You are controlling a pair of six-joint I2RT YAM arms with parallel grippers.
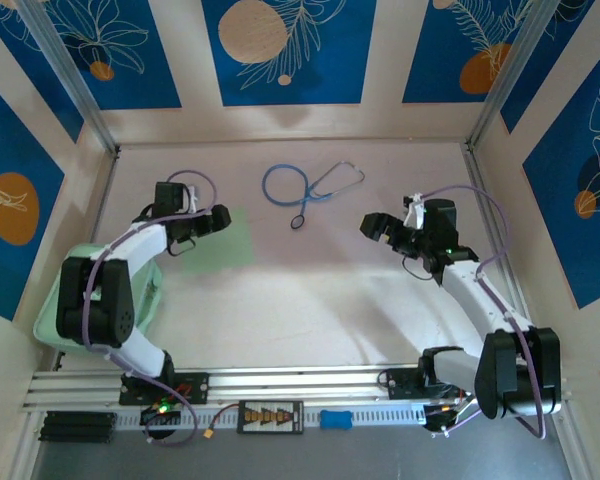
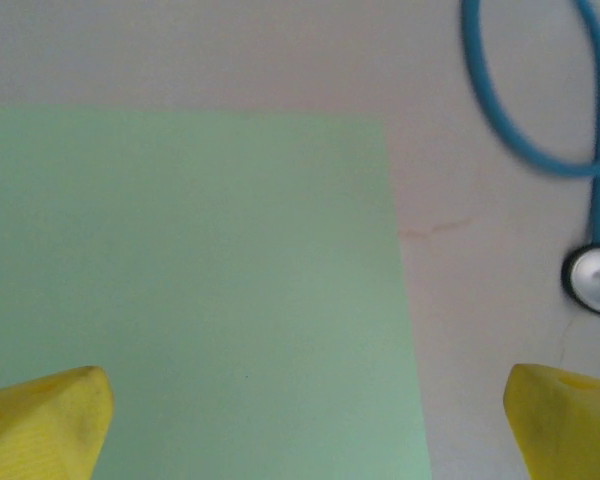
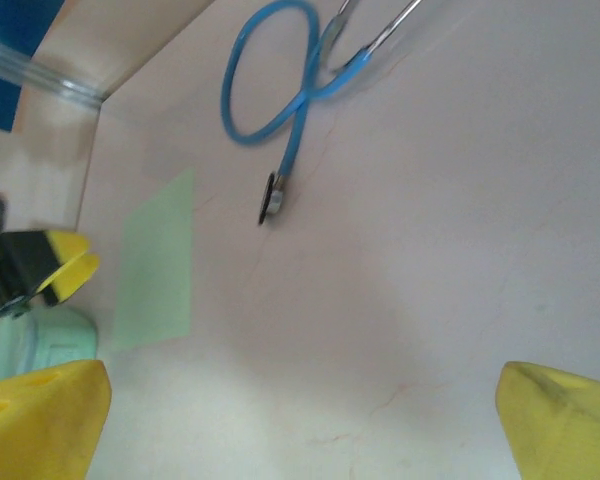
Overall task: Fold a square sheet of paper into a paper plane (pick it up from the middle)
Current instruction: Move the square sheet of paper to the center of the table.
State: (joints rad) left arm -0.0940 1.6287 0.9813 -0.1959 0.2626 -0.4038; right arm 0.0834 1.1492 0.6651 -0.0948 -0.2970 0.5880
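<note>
left gripper: jaws spread wide, nothing in them, hanging over the sheet, tips aimed at 3 o'clock
right gripper: same deal, wide apart and empty, around 3 o'clock on the table, over bare top
sheet: pale green, lying flat and unfolded at 9 o'clock
stethoscope: blue tube, 12 o'clock, well apart from the sheet
mint bin: 8 o'clock, under the left arm; can't tell if it holds anything, the arm covers it
left wrist view: sheet's right edge up close, stethoscope disc at 3 o'clock
right wrist view: left arm's yellow fingers at 9 o'clock, dark blobs from the top
</note>
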